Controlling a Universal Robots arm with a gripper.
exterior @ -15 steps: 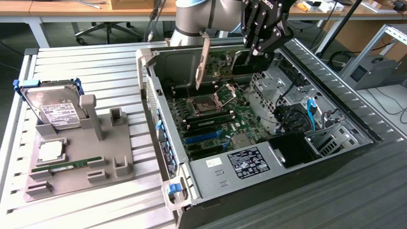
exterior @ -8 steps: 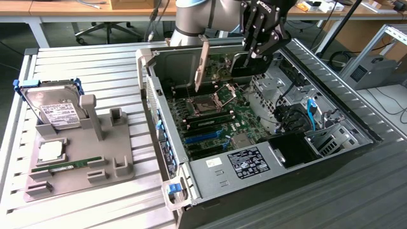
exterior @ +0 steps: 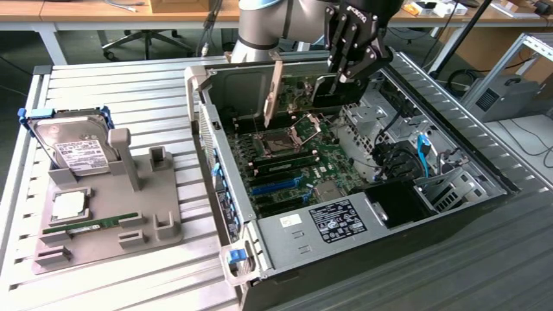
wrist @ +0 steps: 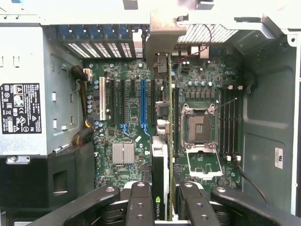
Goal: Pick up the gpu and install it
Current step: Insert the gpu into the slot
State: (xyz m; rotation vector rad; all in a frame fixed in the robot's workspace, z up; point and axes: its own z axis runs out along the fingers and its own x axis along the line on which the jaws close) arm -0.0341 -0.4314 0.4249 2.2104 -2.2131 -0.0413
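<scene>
My gripper (exterior: 348, 68) is shut on the gpu (exterior: 333, 91) and holds it on edge above the open computer case (exterior: 484, 170), over the motherboard (exterior: 294, 162). The card's black cooler face and its long tan bracket (exterior: 274, 91) hang down toward the case's back wall. In the wrist view the gpu (wrist: 161, 155) appears edge-on between the two black fingers (wrist: 140, 205), with its bracket (wrist: 162, 40) near the rear slot openings. It hovers between the blue expansion slot (wrist: 143, 101) and the CPU socket (wrist: 198, 128), apart from the board.
A grey fixture plate (exterior: 155, 220) on the slatted table, at the exterior view's left, carries a hard drive (exterior: 78, 152), a memory stick (exterior: 90, 225) and a chip (exterior: 67, 206). The power supply (exterior: 333, 223) and cable bundles (exterior: 397, 159) crowd the case's near side.
</scene>
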